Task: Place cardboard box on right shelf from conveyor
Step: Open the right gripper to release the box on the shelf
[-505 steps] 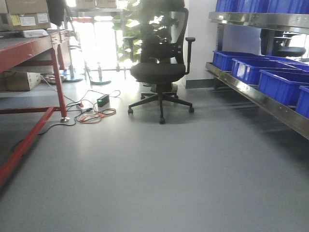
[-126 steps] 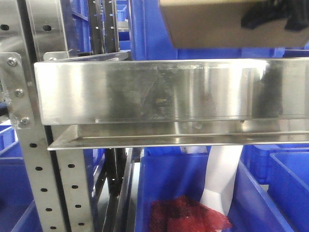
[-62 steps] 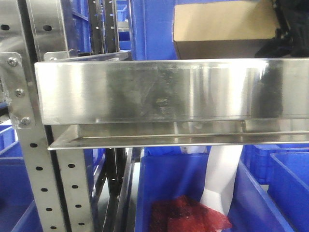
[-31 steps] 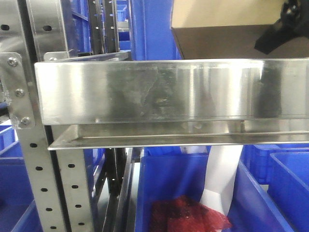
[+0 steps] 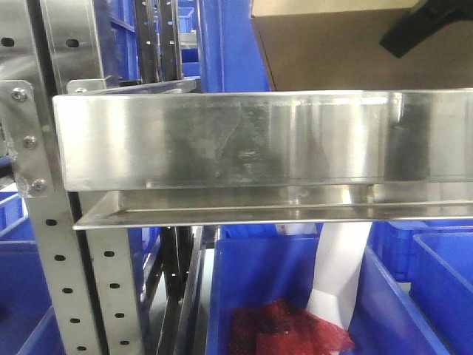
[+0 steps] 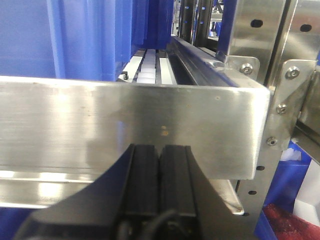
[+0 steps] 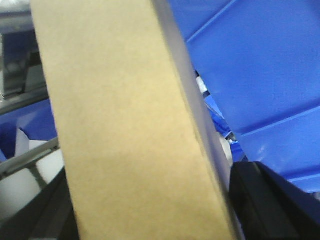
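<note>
While right end effector (image 7: 150, 220) clamps cardboard box (image 5: 332, 44), shelf rail (image 5: 259, 137) hides its base.

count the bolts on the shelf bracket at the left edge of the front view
3, in a column on the bracket: top bolt, middle bolt, bottom bolt. More may sit outside the frame.

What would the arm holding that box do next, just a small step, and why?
Probably ease the box further in over the shelf and lower it before letting go. In the front view the box sits just above and behind the shiny front rail, and whether it rests on anything is hidden. The right gripper is clamped on it, black fingers on either side. The left gripper is shut, idle below the rail.
</note>
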Robot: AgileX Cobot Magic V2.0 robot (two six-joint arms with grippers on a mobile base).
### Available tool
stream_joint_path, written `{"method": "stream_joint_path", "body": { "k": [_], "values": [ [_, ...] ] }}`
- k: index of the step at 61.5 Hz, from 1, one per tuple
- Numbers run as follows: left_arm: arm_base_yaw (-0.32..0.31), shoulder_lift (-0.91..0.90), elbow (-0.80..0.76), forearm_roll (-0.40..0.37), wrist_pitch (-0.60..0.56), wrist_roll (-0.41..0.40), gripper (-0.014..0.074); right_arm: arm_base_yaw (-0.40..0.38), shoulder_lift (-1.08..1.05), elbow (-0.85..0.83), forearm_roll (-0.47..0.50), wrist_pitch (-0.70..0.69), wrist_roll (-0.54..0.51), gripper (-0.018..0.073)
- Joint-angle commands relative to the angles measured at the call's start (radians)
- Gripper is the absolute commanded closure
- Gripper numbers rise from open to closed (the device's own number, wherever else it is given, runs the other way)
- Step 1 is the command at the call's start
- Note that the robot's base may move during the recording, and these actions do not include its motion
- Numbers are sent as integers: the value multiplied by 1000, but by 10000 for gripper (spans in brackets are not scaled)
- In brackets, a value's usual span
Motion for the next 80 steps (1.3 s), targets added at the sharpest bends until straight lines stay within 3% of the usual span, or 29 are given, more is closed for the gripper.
{"method": "stream_joint_path", "body": {
  "k": [1,13,29,40,50,67,80],
  "values": [
    [1,-15,10,-6,-87,0,713,-7,-40,-37,31,-39,14,-66],
    [1,-15,10,-6,-87,0,712,-7,-56,-37,6,-82,0,-66],
    [1,-15,10,-6,-87,0,713,-7,-59,-37,-195,-182,-108,-66],
    [1,-15,10,-6,-87,0,713,-4,-66,-37,-269,-201,-141,-66],
    [1,-15,10,-6,-87,0,713,35,-101,-37,-259,-165,-141,-66],
    [1,-15,10,-6,-87,0,712,93,-187,-36,-66,34,-135,-66],
    [1,-15,10,-6,-87,0,712,93,-234,35,21,48,-18,-66]
  ]
}}
